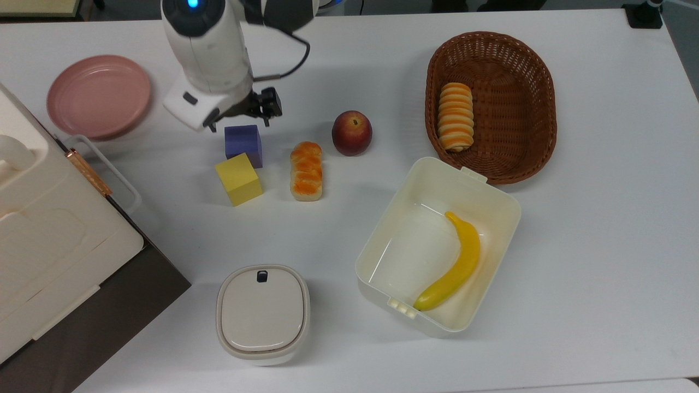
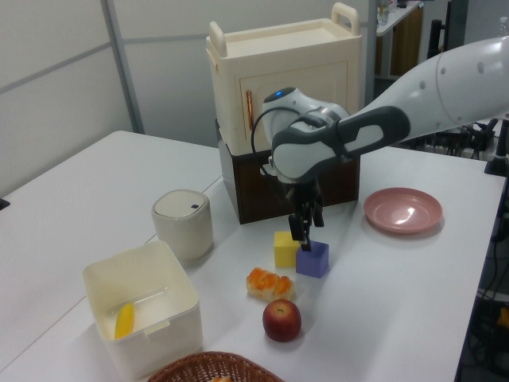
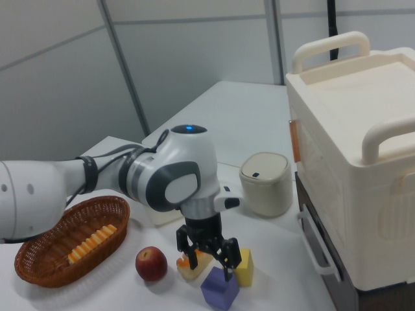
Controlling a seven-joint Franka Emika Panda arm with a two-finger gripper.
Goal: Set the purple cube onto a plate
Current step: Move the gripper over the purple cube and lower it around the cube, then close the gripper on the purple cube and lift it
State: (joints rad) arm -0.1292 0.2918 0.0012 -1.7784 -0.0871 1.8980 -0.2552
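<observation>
On the white table (image 1: 600, 245), none of the objects carries readable writing or a label. Just above the purple cube (image 1: 243, 143), the gripper (image 3: 206, 259) hangs with its two black fingers spread apart, one to each side, closed on nothing and not touching the block in the right view. The purple cube sits on the tabletop, close beside the yellow cube (image 1: 238, 178), which lies toward the top view's lower left of it. A small bread loaf (image 1: 306, 170) lies just to the top view's right of both cubes, with a red apple (image 1: 352, 132) a little farther right. The plate (image 1: 98, 95), pink and round, holds nothing and rests well apart from the purple cube near the top view's left edge. Toward the top view's upper right, a brown wicker basket (image 1: 519, 109) contains a striped bread roll (image 1: 455, 115). Below it, an open cream box (image 1: 437, 245) holds a banana (image 1: 456, 265). A cream lidded canister (image 1: 262, 314) stands at the top view's bottom, and a cream cabinet with handles (image 2: 290, 83) rests on a dark brown base (image 2: 318, 187).
</observation>
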